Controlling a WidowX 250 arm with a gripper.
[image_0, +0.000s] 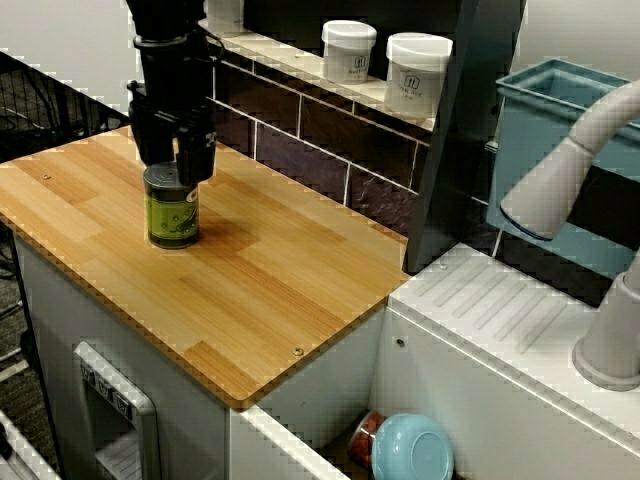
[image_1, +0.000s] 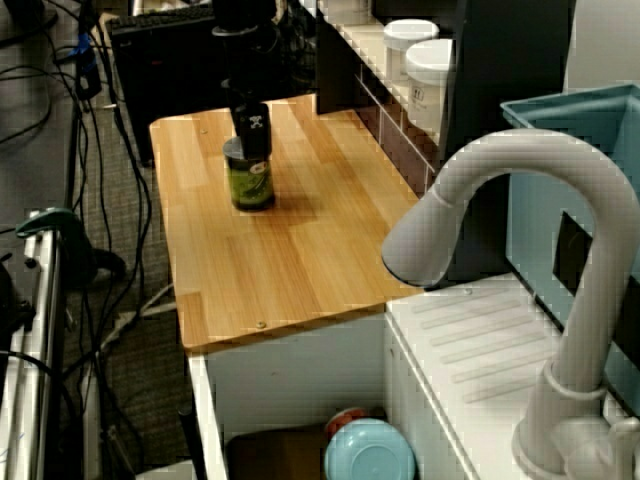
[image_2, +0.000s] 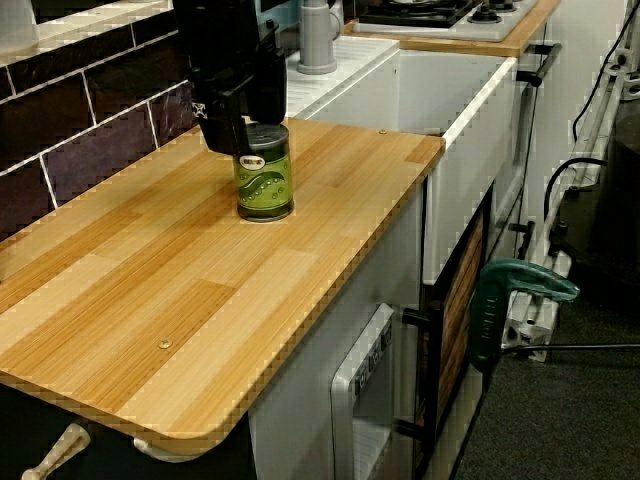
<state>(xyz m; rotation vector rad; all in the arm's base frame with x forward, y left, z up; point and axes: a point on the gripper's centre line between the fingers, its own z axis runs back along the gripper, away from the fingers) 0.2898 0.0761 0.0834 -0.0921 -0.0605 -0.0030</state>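
A green can (image_0: 172, 212) with a silver top stands upright on the wooden counter (image_0: 270, 290), towards its left half. My black gripper (image_0: 173, 165) hangs straight down over it, its fingers reaching the can's top rim on either side. In the view from above behind the tap, the gripper (image_1: 250, 138) covers the top of the can (image_1: 250, 182). In the low view along the counter, the can (image_2: 264, 178) sits just under the gripper (image_2: 246, 135). Whether the fingers press on the can does not show.
Two white lidded jars (image_0: 348, 50) (image_0: 417, 72) stand on the ledge above the dark tiled wall. Right of the counter are a white drainboard (image_0: 500, 310), a grey tap (image_0: 590, 170) and a blue bin (image_0: 560, 110). A blue bowl (image_0: 412, 450) lies in the sink.
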